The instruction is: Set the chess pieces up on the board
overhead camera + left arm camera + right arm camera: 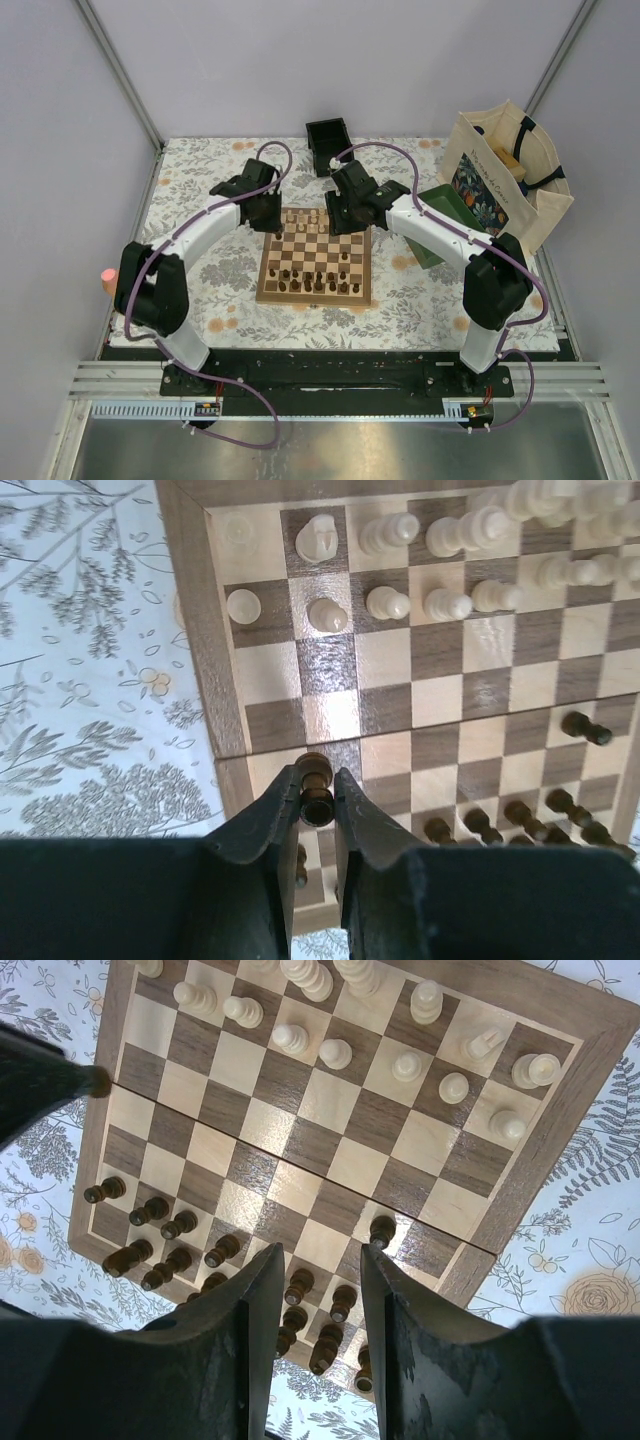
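Dark brown chessman [316, 776] sits pinched in my left end effector [316, 798] near the ten o'clock edge of the board [190, 600], presumably bound for the dark ranks [315, 283] at six; my right end effector [318, 1270] hovers spread, empty, mid-board.

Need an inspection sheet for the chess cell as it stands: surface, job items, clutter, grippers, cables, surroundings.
Surface: floral tablecloth, flat.
Job's things: board centred; pale pieces on far rows, dark pieces mostly on near rows.
Clutter: black box, green tray, tote bag, pink object at left edge.
Grippers: left gripper shut on a dark piece; right gripper open, empty, over board.
Cables: purple cables looped along both arms.
Surroundings: grey walls, metal frame.
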`<state>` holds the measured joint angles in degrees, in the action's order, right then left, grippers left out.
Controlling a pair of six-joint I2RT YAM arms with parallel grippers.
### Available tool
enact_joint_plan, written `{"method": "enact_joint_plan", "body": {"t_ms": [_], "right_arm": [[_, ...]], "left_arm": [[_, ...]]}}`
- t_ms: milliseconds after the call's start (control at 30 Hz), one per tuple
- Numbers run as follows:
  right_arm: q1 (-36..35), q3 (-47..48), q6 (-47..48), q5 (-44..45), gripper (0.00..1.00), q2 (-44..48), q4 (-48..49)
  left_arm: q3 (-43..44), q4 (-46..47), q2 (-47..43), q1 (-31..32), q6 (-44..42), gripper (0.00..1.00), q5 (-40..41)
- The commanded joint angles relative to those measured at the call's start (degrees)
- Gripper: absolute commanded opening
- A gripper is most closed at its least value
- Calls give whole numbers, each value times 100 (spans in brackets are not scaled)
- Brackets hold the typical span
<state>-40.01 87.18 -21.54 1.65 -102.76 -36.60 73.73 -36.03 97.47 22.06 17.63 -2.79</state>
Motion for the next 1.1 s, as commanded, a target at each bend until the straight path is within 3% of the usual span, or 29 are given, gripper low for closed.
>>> {"method": "enact_joint_plan", "body": {"t_ms": [0, 267, 567, 1067], "right_arm": [[72, -8, -78, -103, 45, 195, 206], [72, -148, -105, -86, 45, 265, 241], [72, -113, -96, -139, 45, 221, 250], [72, 36, -79, -121, 45, 107, 179]], "left_arm": [[185, -368, -834, 17, -110, 6, 252], [-570, -721, -1731, 17, -5, 7, 218], [-1370, -844, -2153, 87, 179, 7, 77], [-1801, -493, -1873, 395, 338, 7, 24]]}}
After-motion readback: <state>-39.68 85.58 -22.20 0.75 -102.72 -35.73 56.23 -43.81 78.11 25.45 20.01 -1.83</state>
